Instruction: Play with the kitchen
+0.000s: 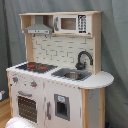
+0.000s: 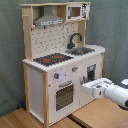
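In the first exterior view, the kitchen (image 1: 55, 70) is standing upright and filling most of the frame, in front of a grey curtain (image 1: 114, 45). Its black-red hob (image 1: 35, 66) is sitting toward the first exterior view's left on the white counter, with the grey sink (image 1: 74, 75) beside it and the black faucet (image 1: 83, 59) arching over the sink's far edge. The range hood (image 1: 39, 29) is hanging above the hob, next to a microwave-like unit (image 1: 72, 23) on the top shelf. The oven door (image 1: 27, 106) is showing closed low on the front. A rounded white shape at the bottom edge may be part of the arm, though it is hard to say.

In the second exterior view, the kitchen is standing on a wooden tabletop (image 2: 95, 112), seen from its hob corner. The arm is reaching in from the second exterior view's right, with the gripper (image 2: 86, 90) hovering just in front of the lower cabinet front, beside the oven door and below the knobs (image 2: 74, 69). Whether it is touching the panel is unclear. I cannot tell how the jaws are standing.
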Robot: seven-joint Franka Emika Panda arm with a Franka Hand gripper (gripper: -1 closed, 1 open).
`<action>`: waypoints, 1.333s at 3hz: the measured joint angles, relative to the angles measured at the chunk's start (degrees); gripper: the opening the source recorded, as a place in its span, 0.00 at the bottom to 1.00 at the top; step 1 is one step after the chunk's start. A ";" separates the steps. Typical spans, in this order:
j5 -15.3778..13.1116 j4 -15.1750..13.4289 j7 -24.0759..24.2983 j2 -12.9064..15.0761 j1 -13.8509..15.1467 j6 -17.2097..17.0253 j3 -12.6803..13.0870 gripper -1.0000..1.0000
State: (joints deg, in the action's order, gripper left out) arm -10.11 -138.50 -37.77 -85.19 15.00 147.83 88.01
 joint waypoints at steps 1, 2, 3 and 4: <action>0.01 -0.04 2.21 0.00 3.73 3.48 -1.61 1.00; 0.01 -0.37 8.97 0.00 4.85 4.40 -2.11 1.00; 0.01 -0.96 15.20 -0.01 5.52 4.76 -1.87 1.00; 0.01 -1.77 22.61 -0.04 6.37 5.65 -1.23 1.00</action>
State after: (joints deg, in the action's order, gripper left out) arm -10.11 -140.27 -15.16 -85.23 21.37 153.48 86.78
